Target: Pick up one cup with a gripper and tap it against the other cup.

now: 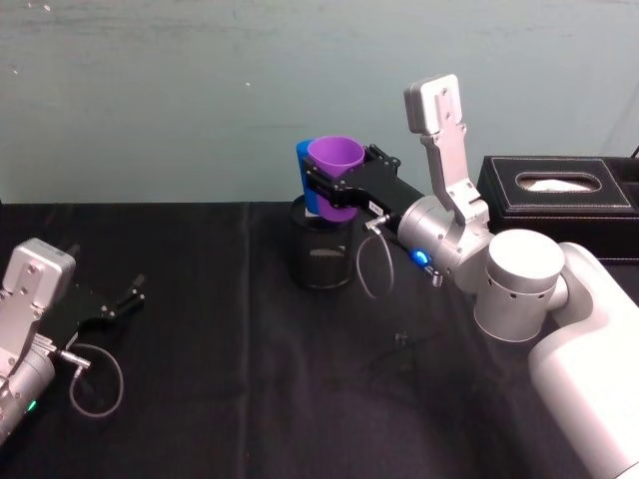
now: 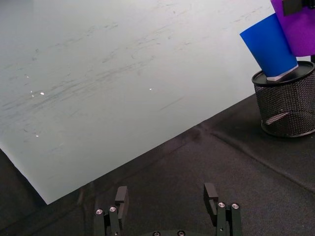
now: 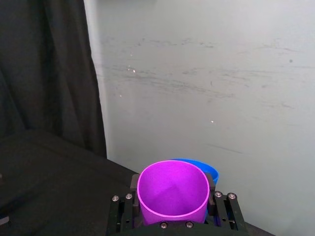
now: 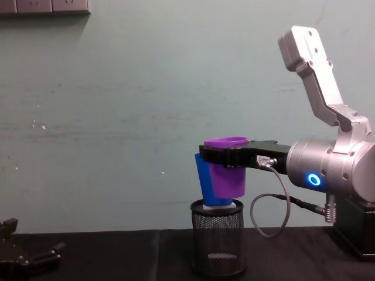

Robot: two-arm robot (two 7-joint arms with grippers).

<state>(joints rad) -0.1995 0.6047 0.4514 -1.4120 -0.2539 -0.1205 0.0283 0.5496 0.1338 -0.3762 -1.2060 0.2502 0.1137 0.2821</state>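
Observation:
My right gripper (image 1: 327, 190) is shut on the purple cup (image 1: 335, 160) and holds it upright in the air, above the black mesh pen holder (image 1: 321, 249). The blue cup (image 1: 304, 175) stands on top of that holder, just behind the purple cup and touching it or nearly so. From the side, the purple cup (image 4: 227, 175) overlaps the blue cup (image 4: 203, 181). In the right wrist view the purple cup (image 3: 172, 194) sits between the fingers with the blue cup's rim (image 3: 209, 169) behind it. My left gripper (image 1: 125, 299) rests open low at the left.
A black tissue box (image 1: 559, 205) stands at the back right on the black table cloth (image 1: 250, 399). A pale green wall (image 1: 200, 90) rises right behind the table. The mesh holder (image 4: 218, 237) stands mid-table.

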